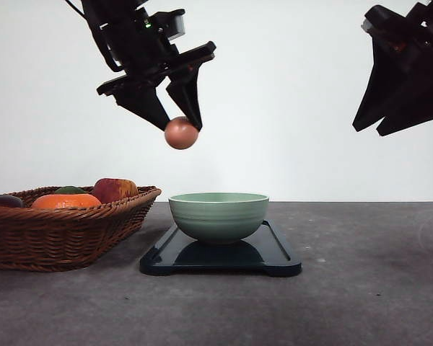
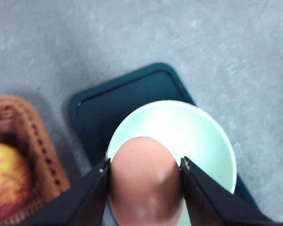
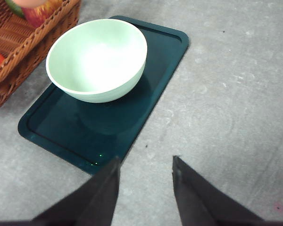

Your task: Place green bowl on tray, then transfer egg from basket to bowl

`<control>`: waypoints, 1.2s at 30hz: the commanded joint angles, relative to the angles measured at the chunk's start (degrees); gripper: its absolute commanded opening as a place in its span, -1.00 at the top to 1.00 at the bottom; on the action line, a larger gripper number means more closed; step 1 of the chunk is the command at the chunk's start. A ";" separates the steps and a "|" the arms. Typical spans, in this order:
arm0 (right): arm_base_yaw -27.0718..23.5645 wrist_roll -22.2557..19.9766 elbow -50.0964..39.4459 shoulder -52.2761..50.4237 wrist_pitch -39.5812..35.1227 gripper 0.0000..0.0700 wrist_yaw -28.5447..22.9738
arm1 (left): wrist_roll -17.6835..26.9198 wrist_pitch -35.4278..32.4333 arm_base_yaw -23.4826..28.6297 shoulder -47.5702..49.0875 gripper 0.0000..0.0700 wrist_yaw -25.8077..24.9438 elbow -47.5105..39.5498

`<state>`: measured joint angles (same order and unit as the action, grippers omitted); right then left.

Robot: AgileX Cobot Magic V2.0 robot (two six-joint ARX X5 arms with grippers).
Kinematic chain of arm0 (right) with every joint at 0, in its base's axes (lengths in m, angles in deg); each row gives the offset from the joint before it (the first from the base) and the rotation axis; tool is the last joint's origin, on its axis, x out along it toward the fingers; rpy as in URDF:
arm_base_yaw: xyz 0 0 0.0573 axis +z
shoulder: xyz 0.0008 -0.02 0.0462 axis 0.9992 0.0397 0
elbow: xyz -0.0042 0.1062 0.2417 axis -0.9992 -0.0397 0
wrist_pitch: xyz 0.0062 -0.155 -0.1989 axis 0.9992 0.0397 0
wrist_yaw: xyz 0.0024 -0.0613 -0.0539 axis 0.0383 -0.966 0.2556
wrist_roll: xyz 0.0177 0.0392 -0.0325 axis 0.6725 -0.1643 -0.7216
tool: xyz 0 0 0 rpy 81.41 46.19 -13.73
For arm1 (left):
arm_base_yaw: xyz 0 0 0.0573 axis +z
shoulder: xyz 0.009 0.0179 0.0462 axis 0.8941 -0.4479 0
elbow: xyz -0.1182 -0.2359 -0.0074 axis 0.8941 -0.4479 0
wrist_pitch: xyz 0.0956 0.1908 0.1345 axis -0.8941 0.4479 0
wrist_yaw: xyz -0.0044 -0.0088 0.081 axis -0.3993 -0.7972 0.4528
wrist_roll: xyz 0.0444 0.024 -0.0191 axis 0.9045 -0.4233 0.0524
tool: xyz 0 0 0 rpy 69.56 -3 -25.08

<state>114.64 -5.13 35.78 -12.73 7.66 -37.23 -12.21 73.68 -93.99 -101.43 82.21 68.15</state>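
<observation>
Left gripper (image 1: 182,124) clamps brown egg (image 1: 181,133) high above pale green ridged ceramic bowl (image 1: 219,215) sitting on dark navy plastic tray (image 1: 278,258) beside brown wicker basket (image 1: 65,234); right gripper (image 3: 145,186) parted, empty.

Left gripper (image 1: 179,119): I log matte black housing throughout, two wedge-shaped fingers tapering to blunt tips, inner faces flat. A boxy black module sits on top of the wrist with a small green indicator light showing; a thin black cable runs off the upper side. In the left wrist view the fingers (image 2: 87,197) read as dark charcoal slabs, each with a small pale metallic fleck at its inner top corner, possibly a screw. Right gripper (image 1: 379,124): same black angular shell, faint orange-brown detail near its top. Its fingers (image 3: 198,197) look plain dark grey, unmarked.
</observation>
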 commanded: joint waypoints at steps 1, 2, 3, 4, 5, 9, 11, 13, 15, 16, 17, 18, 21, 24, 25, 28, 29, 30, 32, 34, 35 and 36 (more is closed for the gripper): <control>0.33 0.63 0.37 0.39 -0.74 0.40 -0.02 | -1.19 -1.19 -0.79 -1.89 0.34 -0.14 1.66; 0.33 0.63 0.37 0.39 -0.72 0.40 -0.02 | -1.47 -1.52 -1.04 -2.35 0.34 -0.15 1.66; 0.33 0.63 0.37 0.39 -0.72 0.40 -0.02 | -1.49 -1.70 -1.30 -2.84 0.34 -0.15 1.66; 0.33 0.63 0.37 0.39 -0.72 0.40 -0.02 | -1.48 -1.84 -1.56 -3.35 0.34 -0.15 1.66; 0.33 0.63 0.37 0.39 -0.72 0.40 -0.02 | -1.45 -1.91 -1.85 -3.90 0.34 -0.15 1.66; 0.33 0.63 0.37 0.39 -0.70 0.40 -0.02 | -1.45 -4.16 -3.16 -6.78 0.34 -0.14 1.66; 0.33 0.63 0.37 0.39 -0.68 0.40 -0.02 | -1.45 -5.59 -3.71 -8.14 0.34 -0.13 1.66; 0.33 0.63 0.37 0.39 -0.57 0.40 0.00 | -1.37 -6.79 -4.28 -9.55 0.34 -0.08 1.66; 0.34 0.63 0.37 0.37 -0.27 0.40 0.00 | -1.23 -7.87 -4.69 -10.86 0.34 -0.04 1.66; 0.33 0.63 0.37 0.35 -0.08 0.40 0.00 | -1.21 -8.37 -4.81 -11.51 0.34 -0.04 1.66; 0.33 0.63 0.37 0.35 0.12 0.40 0.00 | -1.19 -8.81 -4.84 -12.09 0.34 -0.02 1.66; 0.34 0.63 0.37 0.34 0.22 0.40 0.00 | -1.18 -9.17 -4.84 -12.67 0.34 -0.02 1.66; 0.34 0.63 0.37 0.35 0.33 0.40 0.00 | -1.17 -9.84 -4.84 -14.44 0.34 0.09 1.66; 0.33 0.63 0.37 0.34 0.34 0.40 0.00 | -1.04 -9.84 -4.77 -16.16 0.34 0.64 1.66; 0.33 0.63 0.37 0.33 0.36 0.40 0.00 | -0.98 -9.82 -4.72 -16.64 0.34 0.67 1.66; 0.34 0.63 0.37 0.35 0.44 0.40 0.00 | -1.01 -9.82 -4.67 -17.45 0.34 0.68 1.66; 0.33 0.63 0.37 0.35 0.55 0.40 0.00 | -0.99 -9.85 -4.67 -17.47 0.34 0.68 1.66; 0.34 0.62 0.37 0.35 0.64 0.40 0.00 | -0.99 -10.05 -4.72 -17.48 0.33 0.67 1.66; 0.33 0.61 0.37 0.35 0.79 0.40 0.00 | -1.01 -10.62 -4.87 -17.47 0.22 0.64 1.66; 0.33 0.61 0.37 0.35 0.87 0.40 0.00 | -1.07 -10.65 -4.89 -17.47 0.03 0.65 1.74; 0.33 0.61 0.37 0.35 0.99 0.40 0.00 | -1.06 -10.53 -4.89 -17.47 -0.02 0.64 1.77; 0.33 0.61 0.37 0.35 1.03 0.40 0.00 | -1.06 -10.26 -4.89 -17.47 -0.03 0.63 1.81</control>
<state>114.64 -5.13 35.78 -12.73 8.89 -37.23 -13.40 63.76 -98.42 -118.03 82.67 68.23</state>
